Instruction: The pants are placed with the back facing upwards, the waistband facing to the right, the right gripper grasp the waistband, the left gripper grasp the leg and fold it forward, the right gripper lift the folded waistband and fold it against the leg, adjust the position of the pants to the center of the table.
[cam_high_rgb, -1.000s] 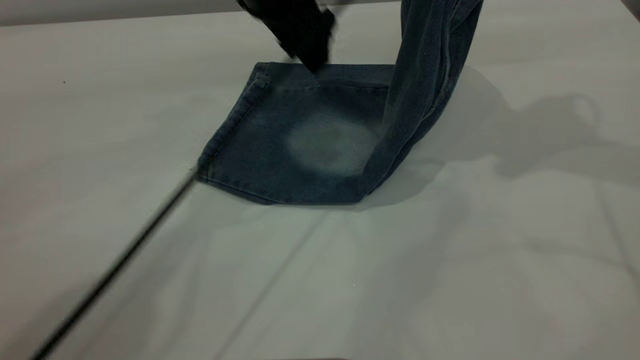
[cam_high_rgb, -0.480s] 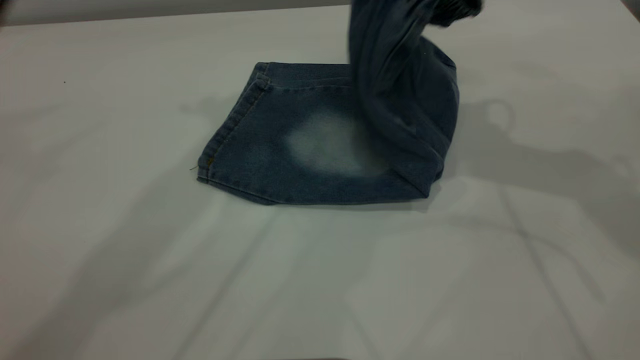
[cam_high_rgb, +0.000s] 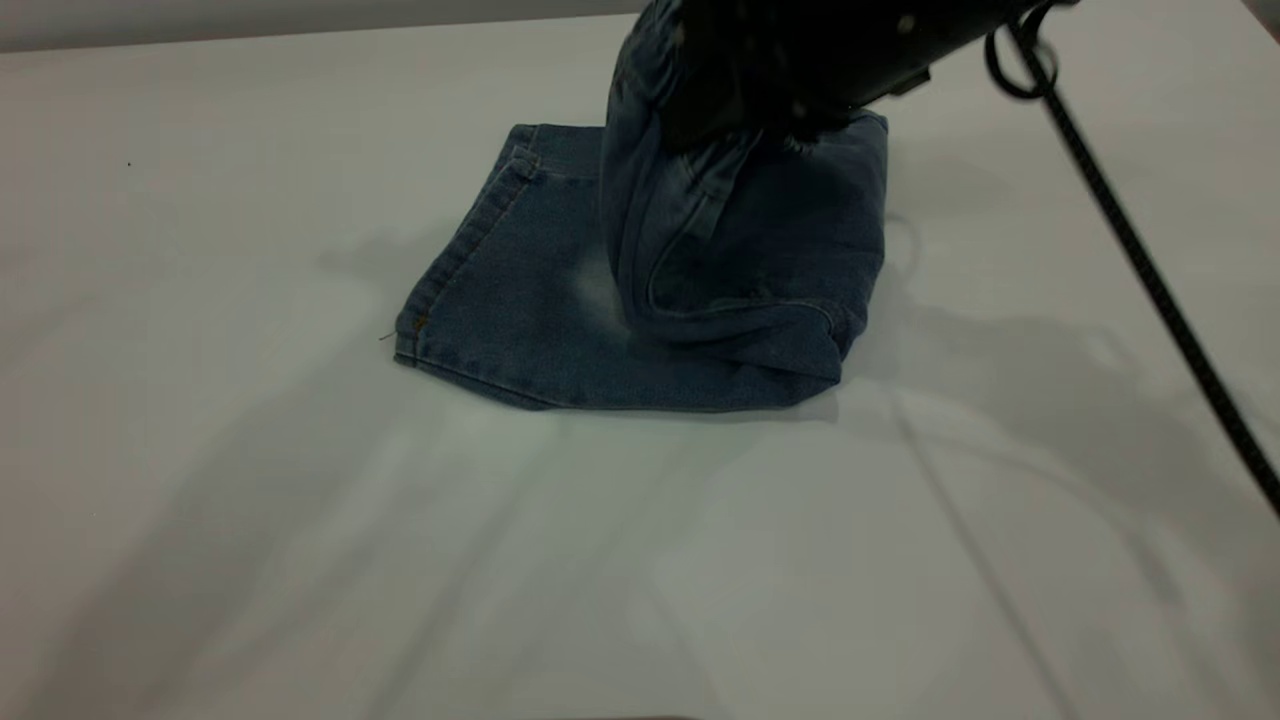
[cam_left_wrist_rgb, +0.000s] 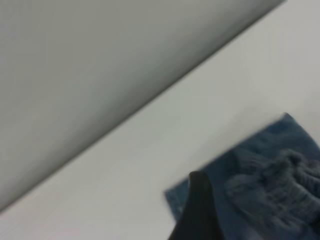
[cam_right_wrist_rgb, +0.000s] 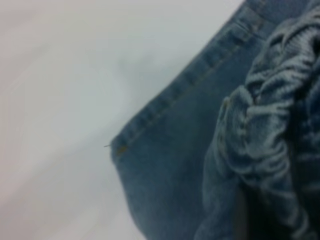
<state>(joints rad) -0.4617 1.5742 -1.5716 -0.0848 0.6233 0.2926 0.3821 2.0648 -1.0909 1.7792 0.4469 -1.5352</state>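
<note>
The pants (cam_high_rgb: 520, 300) lie folded on the table (cam_high_rgb: 200, 520), hem edge to the left. My right gripper (cam_high_rgb: 745, 115) hangs above them at the top of the exterior view, shut on the gathered elastic waistband (cam_right_wrist_rgb: 270, 120). The waistband end (cam_high_rgb: 740, 240) droops from it in a loop over the flat leg (cam_high_rgb: 500, 330) and touches it. In the right wrist view the leg's stitched hem (cam_right_wrist_rgb: 165, 145) lies to the left of the held waistband. My left gripper (cam_left_wrist_rgb: 198, 215) is out of the exterior view; its wrist view shows it raised off the cloth, looking across at the pants (cam_left_wrist_rgb: 270, 185).
A black cable (cam_high_rgb: 1130, 250) slants from the right arm down toward the right edge. Bare tabletop surrounds the pants on the left, front and right. The table's far edge (cam_high_rgb: 300, 30) runs just behind them.
The right gripper has carried the waistband leftward and lower, so the raised cloth now drapes onto the leg. The left gripper, over the pants' far edge a second ago, has left the exterior view.
</note>
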